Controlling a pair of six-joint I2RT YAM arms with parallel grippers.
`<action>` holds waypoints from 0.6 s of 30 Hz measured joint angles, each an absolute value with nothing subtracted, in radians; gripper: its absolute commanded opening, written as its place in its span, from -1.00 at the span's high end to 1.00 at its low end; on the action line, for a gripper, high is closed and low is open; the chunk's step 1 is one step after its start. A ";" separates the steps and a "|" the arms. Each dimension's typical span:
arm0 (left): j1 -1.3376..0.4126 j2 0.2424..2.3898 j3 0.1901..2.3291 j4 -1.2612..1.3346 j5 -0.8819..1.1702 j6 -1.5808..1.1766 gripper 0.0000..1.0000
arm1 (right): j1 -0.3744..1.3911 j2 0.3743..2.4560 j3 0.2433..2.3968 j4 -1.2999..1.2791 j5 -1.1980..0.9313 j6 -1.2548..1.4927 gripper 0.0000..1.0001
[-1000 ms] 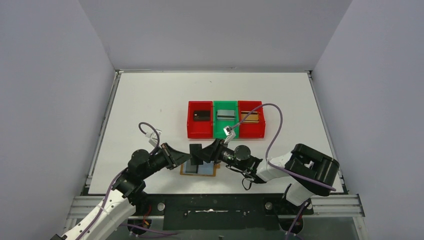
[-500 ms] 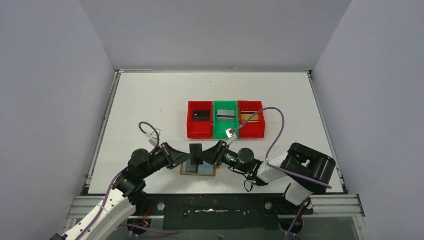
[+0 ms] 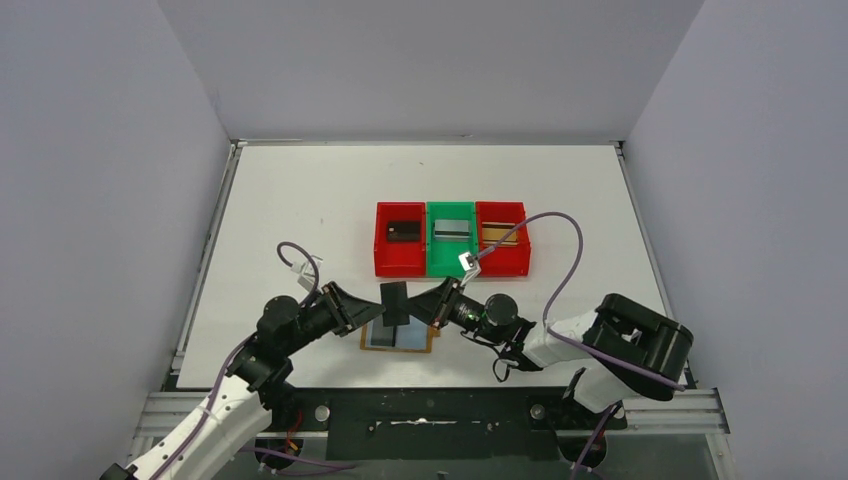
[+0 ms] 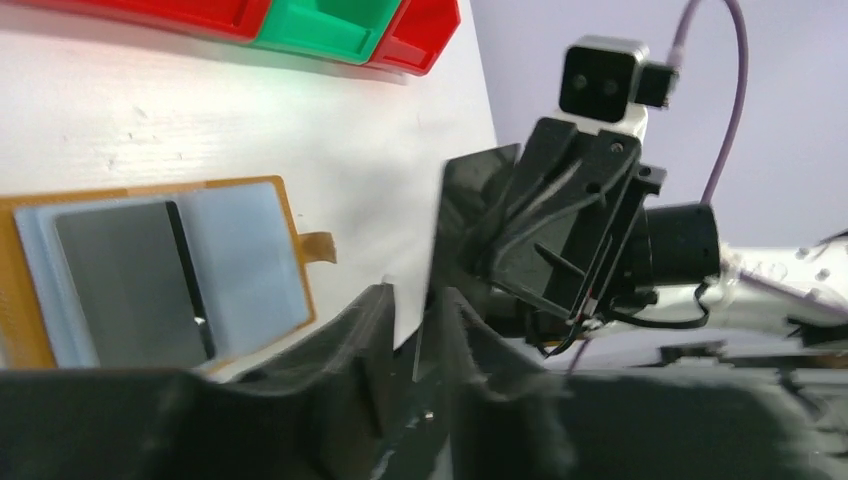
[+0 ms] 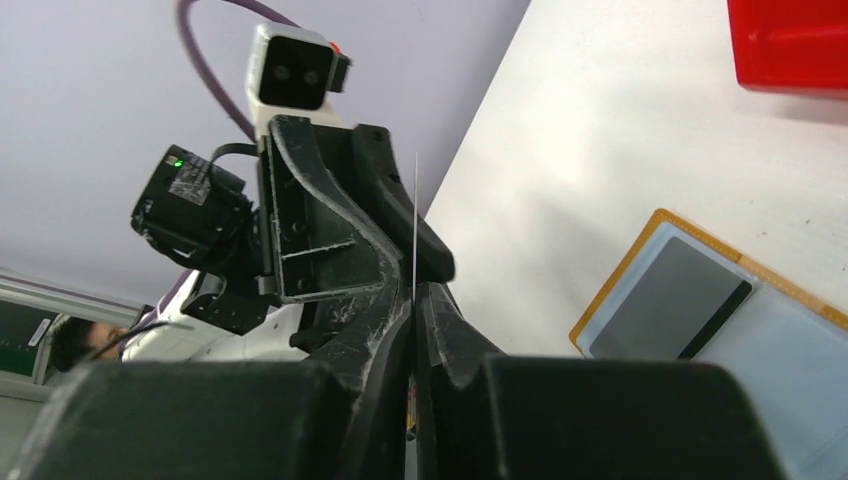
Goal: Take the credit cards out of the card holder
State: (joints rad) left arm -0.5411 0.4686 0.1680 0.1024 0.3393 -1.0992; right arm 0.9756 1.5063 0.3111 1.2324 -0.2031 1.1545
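The left arm (image 3: 215, 420) was white along its lower link and black from elbow to wrist. The right arm (image 3: 560, 345) matched it, with a boxy black housing (image 3: 640, 345) near its base. A purple cable (image 3: 555, 250) looped off each wrist. Each wrist bore a small pale camera (image 4: 603, 80) with two dark lenses. A green light (image 5: 178, 161) showed on a black motor. The fingers (image 4: 365, 340) were matte black ribbed plastic.
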 measured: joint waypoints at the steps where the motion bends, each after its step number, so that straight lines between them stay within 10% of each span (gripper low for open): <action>1: -0.540 0.472 0.168 0.102 0.337 -1.095 -0.12 | 0.976 1.482 0.311 1.216 -0.203 1.146 1.00; 7: -0.527 0.504 0.211 -0.022 0.282 -1.033 -0.68 | 0.974 1.377 0.329 1.074 -0.183 1.087 1.00; 18: -0.521 0.605 0.656 -0.471 -0.059 -0.760 -0.81 | 0.974 1.174 0.510 0.428 0.063 0.888 1.00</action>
